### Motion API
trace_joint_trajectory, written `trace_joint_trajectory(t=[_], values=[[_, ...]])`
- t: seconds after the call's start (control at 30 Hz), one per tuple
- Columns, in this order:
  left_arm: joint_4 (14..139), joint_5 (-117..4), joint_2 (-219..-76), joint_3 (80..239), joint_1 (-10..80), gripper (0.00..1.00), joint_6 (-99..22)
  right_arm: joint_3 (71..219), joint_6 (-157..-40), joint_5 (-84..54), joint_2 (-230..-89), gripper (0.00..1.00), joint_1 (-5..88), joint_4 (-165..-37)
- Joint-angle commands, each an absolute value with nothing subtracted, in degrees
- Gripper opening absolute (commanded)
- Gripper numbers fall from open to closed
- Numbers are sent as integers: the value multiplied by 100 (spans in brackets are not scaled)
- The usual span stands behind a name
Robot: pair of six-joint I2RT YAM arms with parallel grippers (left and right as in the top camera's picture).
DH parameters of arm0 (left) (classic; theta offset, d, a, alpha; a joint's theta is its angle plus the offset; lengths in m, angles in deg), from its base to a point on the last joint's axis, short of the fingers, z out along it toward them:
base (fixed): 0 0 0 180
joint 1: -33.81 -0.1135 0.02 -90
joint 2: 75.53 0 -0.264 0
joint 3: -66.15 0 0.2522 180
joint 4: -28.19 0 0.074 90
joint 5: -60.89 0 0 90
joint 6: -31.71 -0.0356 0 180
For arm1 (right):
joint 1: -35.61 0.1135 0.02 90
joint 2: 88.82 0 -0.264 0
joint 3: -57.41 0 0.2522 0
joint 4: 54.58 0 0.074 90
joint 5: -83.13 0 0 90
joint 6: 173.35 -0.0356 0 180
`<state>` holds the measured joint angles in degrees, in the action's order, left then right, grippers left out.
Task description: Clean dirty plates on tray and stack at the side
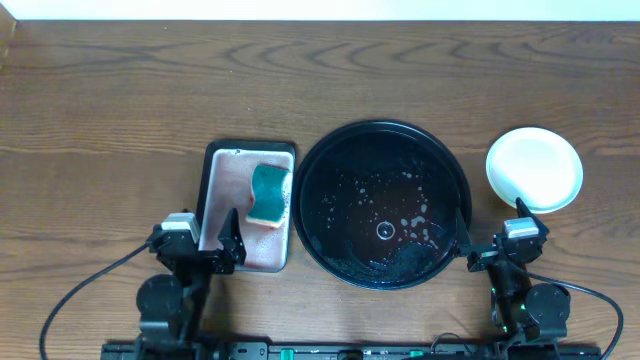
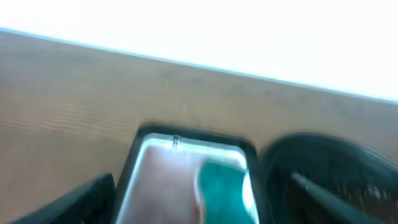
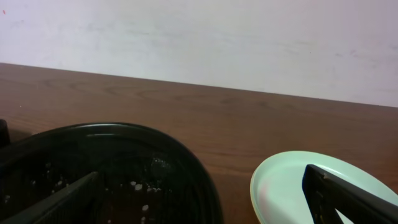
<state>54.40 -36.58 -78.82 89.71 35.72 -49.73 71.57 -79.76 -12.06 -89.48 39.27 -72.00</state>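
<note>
The right gripper [image 1: 492, 222] hangs raised at the near edge of the table [image 1: 120, 120] with its jaws spread wide and nothing between them. Seen from its own wrist, one finger reaches out over the black tray [image 1: 383, 205] on its left and the other over the pale mint plate [image 1: 534, 168] on its right. The plate lies flat on the wood just ahead and to the right of this gripper, beside the tray and apart from its rim. I can make out only the one top face, so whether more plates lie under it I cannot tell. In the right wrist view the plate [image 3: 283, 186] looks clean and pale, and the tray [image 3: 124, 155] glossy and dotted with white specks and drops. The left gripper [image 1: 205, 240] is also raised and near the front edge, its jaws wide apart and holding nothing. Straight ahead of it sits the small rectangular sponge tray [image 1: 250, 205], with a green sponge [image 1: 269, 195] lying in the far right part of it. The left wrist picture is blurred, but the sponge tray [image 2: 186, 134] and sponge [image 2: 221, 186] show between the two fingers of the gripper [image 2: 202, 180], with the black tray [image 2: 323, 162] just off to its right. From the right wrist, that gripper [image 3: 202, 174] frames bare wood between tray and plate.
</note>
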Motion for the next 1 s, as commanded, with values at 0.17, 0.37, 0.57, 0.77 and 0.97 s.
trace_joint_trajectory(t=[0.17, 0.37, 0.57, 0.77, 0.97], values=[[3713, -3590, -7561, 8012, 3537, 87, -5675, 7149, -7921, -1160, -8911, 99, 3903, -7227], [4550, -3612, -7565, 8014, 3548, 87, -5598, 7149, -7921, -1163, -8911, 99, 3903, -7227], [4537, -3612, -7587, 8014, 3548, 87, -5589, 7149, -7921, -1163, -8911, 99, 3903, -7227], [4537, -3612, -7587, 8014, 3548, 87, -5589, 7149, -7921, -1160, -8911, 99, 3903, -7227], [4537, -3612, -7587, 8016, 3548, 87, -5589, 7149, -7921, -1163, -8911, 99, 3903, -7227]])
